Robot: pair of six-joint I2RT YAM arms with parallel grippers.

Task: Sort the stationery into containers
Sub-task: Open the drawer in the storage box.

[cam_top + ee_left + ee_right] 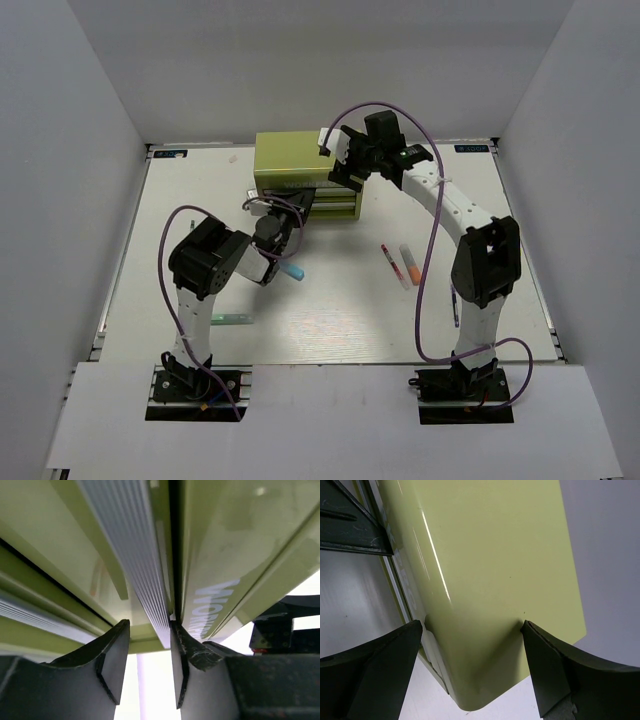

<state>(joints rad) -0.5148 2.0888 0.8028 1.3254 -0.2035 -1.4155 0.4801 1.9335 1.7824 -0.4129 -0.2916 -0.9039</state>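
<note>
White surface (pixel 330 320), grey walls (pixel 60 180); chest (pixel 290 160) far centre; left tool (pixel 147 630) narrow about drawer handle (pixel 145 580), grip unclear; right tool (pixel 472 625) wide over chest.

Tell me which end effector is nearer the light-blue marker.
Left. Left end effector is at the drawers of the tool chest, just beyond the light-blue marker; right end effector, at its right corner.

Top view bright, evenly lit; shadows kept soft. Wrist close-ups blurred; glare streak seen upper left on tool chest (pixel 495 555).

Olive tool chest (pixel 290 158), orange marker (pixel 410 265) nearby.
</note>
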